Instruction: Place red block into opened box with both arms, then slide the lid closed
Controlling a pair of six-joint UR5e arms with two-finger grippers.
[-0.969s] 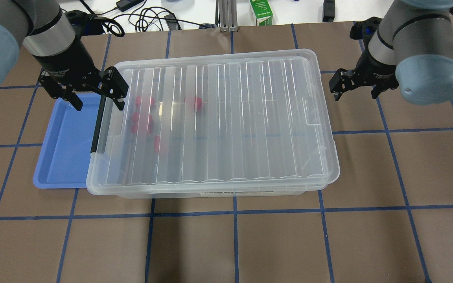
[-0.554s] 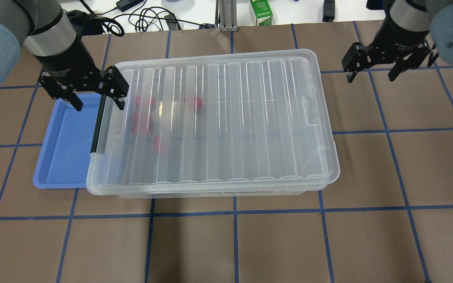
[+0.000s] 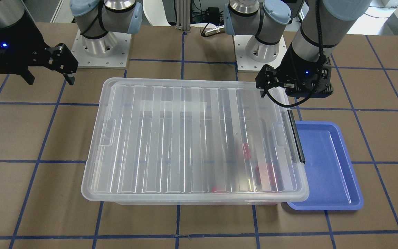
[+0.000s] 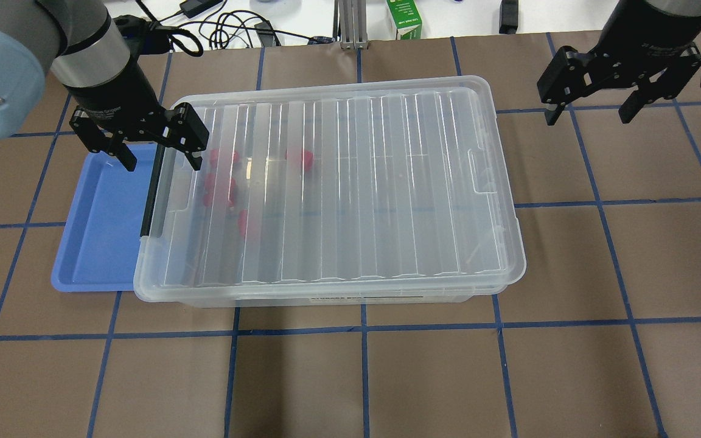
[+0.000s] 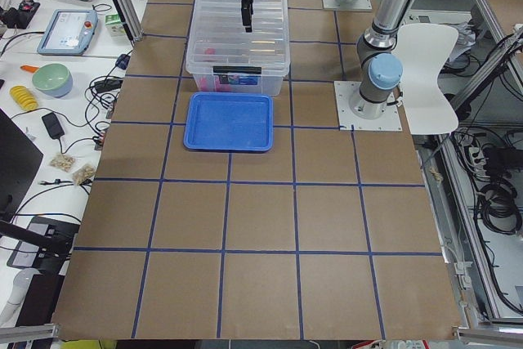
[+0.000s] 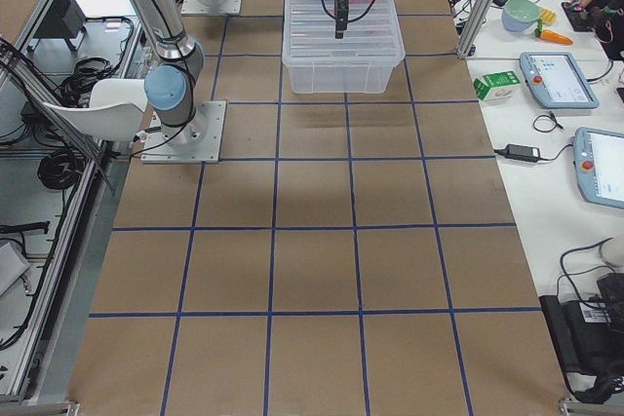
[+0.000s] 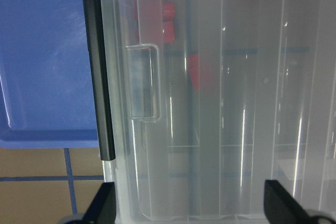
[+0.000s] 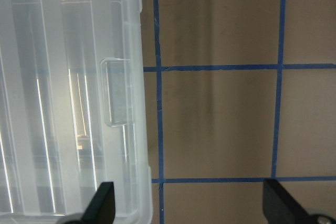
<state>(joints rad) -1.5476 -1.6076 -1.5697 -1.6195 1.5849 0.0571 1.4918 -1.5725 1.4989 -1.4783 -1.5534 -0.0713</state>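
Observation:
The lid (image 4: pixel 356 182) lies flat over the whole box (image 4: pixel 326 299). Several red blocks (image 4: pixel 224 159) show blurred through it near the box's left end, also as red blocks (image 7: pixel 168 17) in the left wrist view. My left gripper (image 4: pixel 162 161) hangs open above that end, high over the lid; in the front view the left gripper (image 3: pixel 294 93) is over the box's corner. Off the box's right end my right gripper (image 4: pixel 588 117) is open and holds nothing. Its wrist view shows the lid (image 8: pixel 63 77) edge and recess (image 8: pixel 118 90) beside bare table.
A shallow blue tray (image 4: pixel 101 231) sits against the box's left end, partly under its rim. Cables, a green carton (image 4: pixel 404 19) and a metal post (image 4: pixel 350 24) lie past the table's far edge. Brown table with blue tape lines (image 4: pixel 362 325) spreads in front.
My right gripper has pulled back from the box's right end, moving farther back and to the right and turning. My left gripper shifted slightly right over the box's end. Lid and box stayed put.

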